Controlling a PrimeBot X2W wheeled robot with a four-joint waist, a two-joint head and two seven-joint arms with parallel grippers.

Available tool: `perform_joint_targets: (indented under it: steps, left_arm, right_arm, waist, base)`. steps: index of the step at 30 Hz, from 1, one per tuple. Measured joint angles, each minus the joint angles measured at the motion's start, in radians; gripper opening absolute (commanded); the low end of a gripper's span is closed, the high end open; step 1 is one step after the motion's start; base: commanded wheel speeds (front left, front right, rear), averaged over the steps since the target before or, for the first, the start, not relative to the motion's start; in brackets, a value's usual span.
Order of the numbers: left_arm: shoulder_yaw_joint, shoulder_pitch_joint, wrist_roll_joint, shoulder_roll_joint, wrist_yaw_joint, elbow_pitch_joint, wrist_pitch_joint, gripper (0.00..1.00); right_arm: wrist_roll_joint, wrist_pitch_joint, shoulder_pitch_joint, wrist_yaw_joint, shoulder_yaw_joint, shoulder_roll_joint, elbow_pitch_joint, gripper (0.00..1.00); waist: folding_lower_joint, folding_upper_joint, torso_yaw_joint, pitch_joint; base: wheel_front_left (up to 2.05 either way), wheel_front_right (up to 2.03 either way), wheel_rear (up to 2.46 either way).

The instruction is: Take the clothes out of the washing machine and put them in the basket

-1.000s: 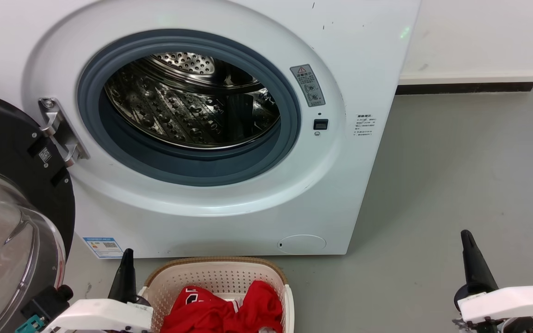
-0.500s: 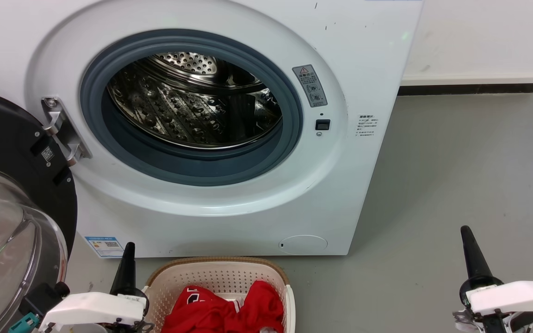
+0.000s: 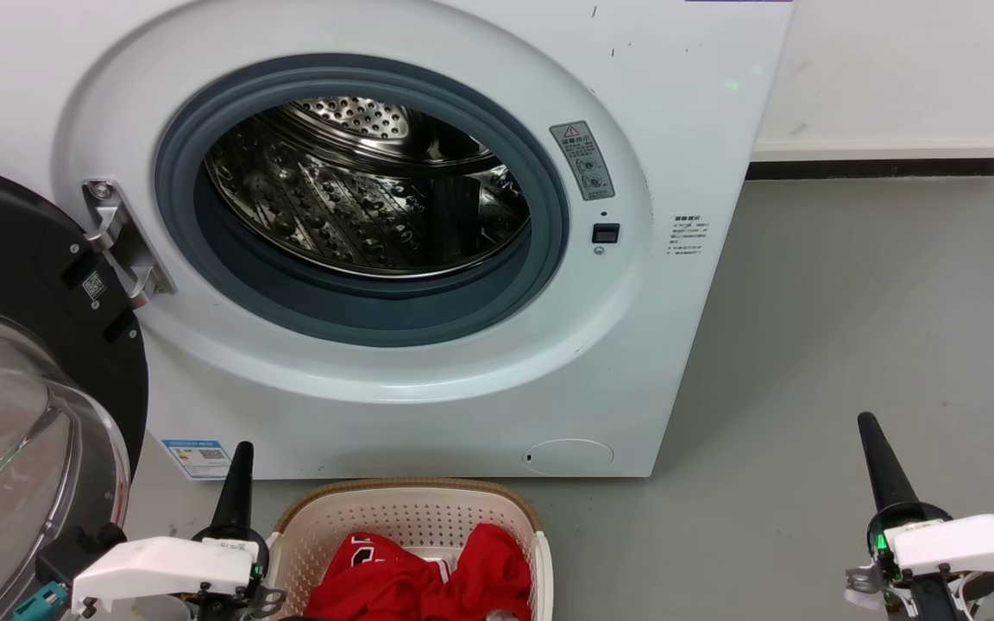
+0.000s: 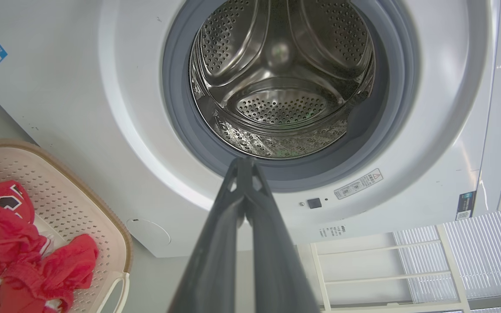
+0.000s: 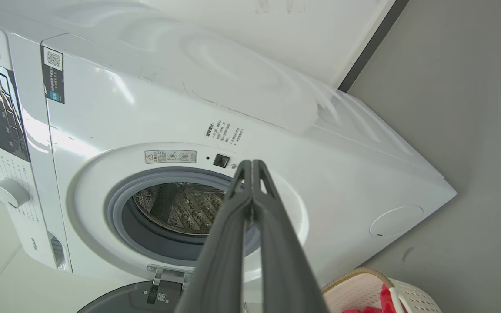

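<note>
While both arms sit low at the bottom corners of the head view, the clothes (image 3: pixel 415 578) are seen bunched in a red heap inside the basket (image 3: pixel 402 486). A black-and-white mark on one garment is picked out in the left wrist view, and a strip of white trim shows between the folds. The basket is set on the grey floor (image 3: pixel 851 328), directly in front of the washing machine (image 3: pixel 687 129) and near its lower edge.

The left tool (image 3: pixel 243 455) is placed just beside the basket's left rim, its dark fingers pointing up toward the machine. In the left wrist view its two fingers are pressed together at the tips, with nothing gripped between them. The right tool (image 3: pixel 870 429) is kept well apart from the basket, over bare floor to the right of the machine. Its fingers are likewise drawn together to a single point, and nothing is held.

The door (image 3: pixel 22 405) is swung fully open on its hinge (image 3: pixel 122 241) at the left, its clear bulge turned toward the camera. Inside the grey rubber seal (image 3: pixel 549 259), the drum (image 3: pixel 359 216) is shown as shiny perforated steel with raised ribs. A white wall (image 3: pixel 894 69) with a dark skirting strip (image 3: pixel 877 167) is seen behind the machine to the right.
</note>
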Motion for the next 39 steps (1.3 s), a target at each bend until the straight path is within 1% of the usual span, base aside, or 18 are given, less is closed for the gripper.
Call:
perform_joint_targets:
  steps: [3,4,12,39]
  left_arm:
    - [0.001,-0.002,-0.030,0.000,-0.003,0.001,0.008,0.00]
    - [0.003,-0.006,-0.058,0.000,-0.003,0.003,0.015,0.00]
    - [0.006,-0.019,-0.133,0.000,-0.009,0.007,0.032,0.00]
    - [0.014,-0.049,-0.348,0.000,-0.022,0.019,0.085,0.00]
  right_arm:
    - [0.030,0.009,-0.004,0.000,-0.002,0.000,0.002,0.00]
    - [0.059,0.014,-0.008,0.000,-0.003,0.000,0.005,0.00]
    - [0.133,0.033,-0.016,0.000,-0.007,0.000,0.011,0.00]
    - [0.352,0.089,-0.043,0.000,-0.020,0.000,0.024,0.00]
  waist:
    - [0.0000,0.0000,0.001,0.000]
    - [0.0000,0.0000,0.002,-0.001]
    - [0.0000,0.0000,0.006,-0.001]
    - [-0.0001,0.0000,0.016,-0.003]
  base:
    - [0.00,0.00,0.00]
    - [0.00,0.00,0.00]
    - [0.00,0.00,0.00]
    - [0.00,0.00,0.00]
